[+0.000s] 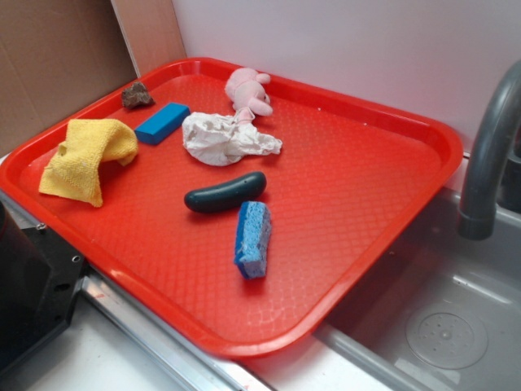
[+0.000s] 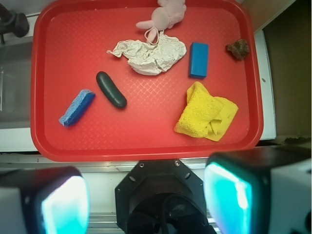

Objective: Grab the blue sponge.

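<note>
On the red tray [image 1: 407,134], slightly below the centre of the exterior frame, the blue sponge [image 1: 253,239] lies with its rough, pitted face up and a darker blue layer along one edge. Its upper end sits just beside the right end of the dark green pickle [image 1: 225,192]; whether the two touch cannot be determined. In the wrist view the sponge [image 2: 77,107] appears at the left of the tray [image 2: 146,141], angled, with the pickle [image 2: 111,89] just to its right and a narrow strip of tray visible between them.

Remaining items occupy the upper half of the exterior frame. A crumpled white cloth [image 1: 226,138] lies near the tray centre, with a pink soft toy [image 1: 248,93] touching its upper edge. A smooth solid blue block [image 1: 162,123] lies left of the cloth. A small brown lump [image 1: 137,96] sits near the upper left tray corner. A folded yellow towel [image 1: 85,156] lies at the left side.

A grey tap [image 1: 488,155] stands at the right edge of the exterior frame, over a sink [image 1: 440,326].

The tool [image 2: 146,197] is at the bottom of the wrist frame, below the tray edge and well apart from the sponge. Its two fingers [image 2: 229,195] are spread wide, with nothing between them.
</note>
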`<state>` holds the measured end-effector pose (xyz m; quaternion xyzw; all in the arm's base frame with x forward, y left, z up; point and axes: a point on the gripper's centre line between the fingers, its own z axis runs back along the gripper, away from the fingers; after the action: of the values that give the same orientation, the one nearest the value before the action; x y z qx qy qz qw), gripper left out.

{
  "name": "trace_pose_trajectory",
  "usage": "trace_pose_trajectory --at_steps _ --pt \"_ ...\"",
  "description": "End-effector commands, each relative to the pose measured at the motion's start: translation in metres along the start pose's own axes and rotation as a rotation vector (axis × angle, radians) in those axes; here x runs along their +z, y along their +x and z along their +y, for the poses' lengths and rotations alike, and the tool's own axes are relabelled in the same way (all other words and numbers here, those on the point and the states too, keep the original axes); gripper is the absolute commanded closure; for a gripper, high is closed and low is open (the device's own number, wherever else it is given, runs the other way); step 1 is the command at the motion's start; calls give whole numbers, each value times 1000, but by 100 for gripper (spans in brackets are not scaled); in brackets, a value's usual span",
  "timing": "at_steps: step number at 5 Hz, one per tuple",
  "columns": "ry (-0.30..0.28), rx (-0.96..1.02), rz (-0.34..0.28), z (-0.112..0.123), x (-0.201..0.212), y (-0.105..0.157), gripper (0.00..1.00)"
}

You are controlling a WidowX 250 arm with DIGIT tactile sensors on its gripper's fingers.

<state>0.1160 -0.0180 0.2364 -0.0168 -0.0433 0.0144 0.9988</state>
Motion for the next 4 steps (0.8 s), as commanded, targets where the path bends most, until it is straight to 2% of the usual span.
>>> trace_pose_trajectory --at_steps 1,2,3,4 --pt "0 0 0 0 0 0 0" --pt "112 180 -8 -20 -51 8 0" --pt "27 435 -84 -65 -83 31 0" --pt "-47 607 -51 -90 -110 57 0"
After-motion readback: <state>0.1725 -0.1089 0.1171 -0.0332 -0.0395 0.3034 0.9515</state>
